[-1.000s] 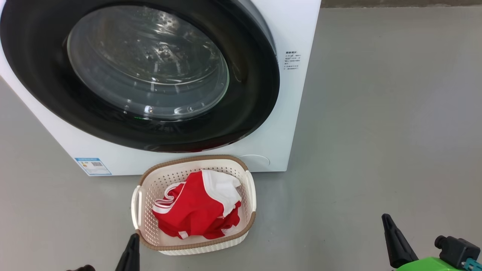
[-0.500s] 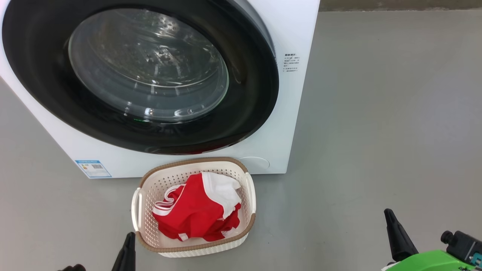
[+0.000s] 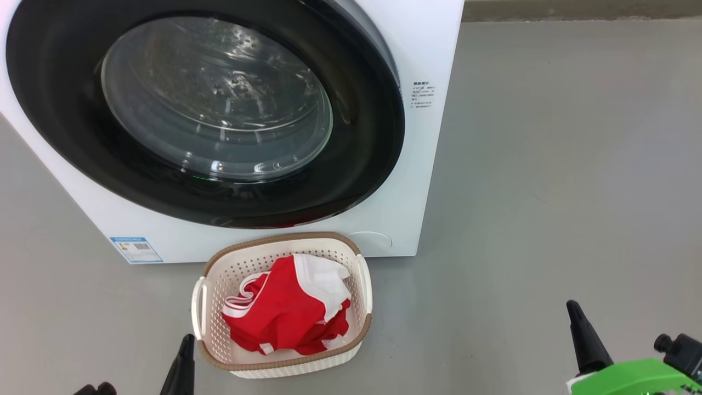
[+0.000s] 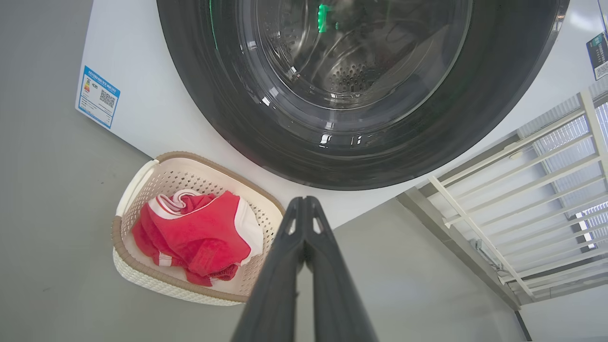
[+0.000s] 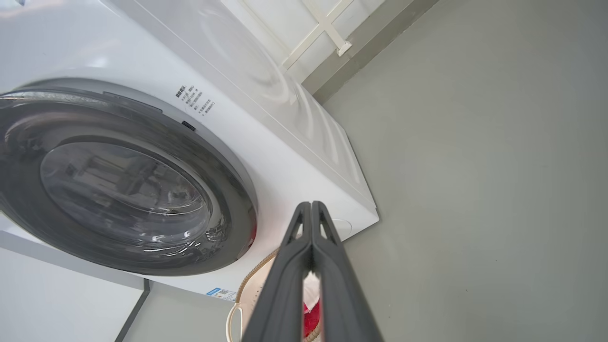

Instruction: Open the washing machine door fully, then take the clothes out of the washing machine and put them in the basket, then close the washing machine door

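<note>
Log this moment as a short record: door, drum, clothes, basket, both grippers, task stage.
washing machine door: looks shut, flush against the white washing machine
drum: seen through the door glass, looks empty
clothes: red and white, heaped in the basket
basket: on the grey floor, right in front of the machine
left gripper: shut, empty, near the basket
right gripper: shut, empty, off to the machine's right
task stage: clothes not loaded yet
</note>
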Available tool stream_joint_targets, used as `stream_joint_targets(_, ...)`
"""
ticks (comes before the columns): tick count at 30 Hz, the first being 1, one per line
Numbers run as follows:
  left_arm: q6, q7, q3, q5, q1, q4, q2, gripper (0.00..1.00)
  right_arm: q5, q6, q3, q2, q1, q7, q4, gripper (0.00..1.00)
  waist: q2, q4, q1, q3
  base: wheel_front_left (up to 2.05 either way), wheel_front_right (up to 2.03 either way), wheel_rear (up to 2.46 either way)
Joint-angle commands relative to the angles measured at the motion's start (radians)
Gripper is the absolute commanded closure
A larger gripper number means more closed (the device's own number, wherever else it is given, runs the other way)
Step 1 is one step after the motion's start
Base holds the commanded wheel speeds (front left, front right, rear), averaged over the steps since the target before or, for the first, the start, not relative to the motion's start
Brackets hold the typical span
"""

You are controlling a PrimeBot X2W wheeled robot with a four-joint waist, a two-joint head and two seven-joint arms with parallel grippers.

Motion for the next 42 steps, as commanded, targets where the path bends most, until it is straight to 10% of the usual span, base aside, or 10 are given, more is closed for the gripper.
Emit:
stream_joint_targets(1,-0.003,0.004,0.021,-0.030,-0.042,-0.026,0.015,1.00,0.034,-0.001,0.006,-0.014,-0.051,0.007,-0.030,1.00,-0.0001,0.000,-0.0001,-0.001,0.00,0.00,0.00)
stream_joint_targets(42,-0.005,0.117,0.056,-0.476,-0.090,-0.031,0.025,1.00,0.425,-0.001,-0.026,-0.016,-0.112,0.124,-0.046,1.00,-0.0001,-0.005,-0.0001,-0.029,0.00,0.00,0.00)
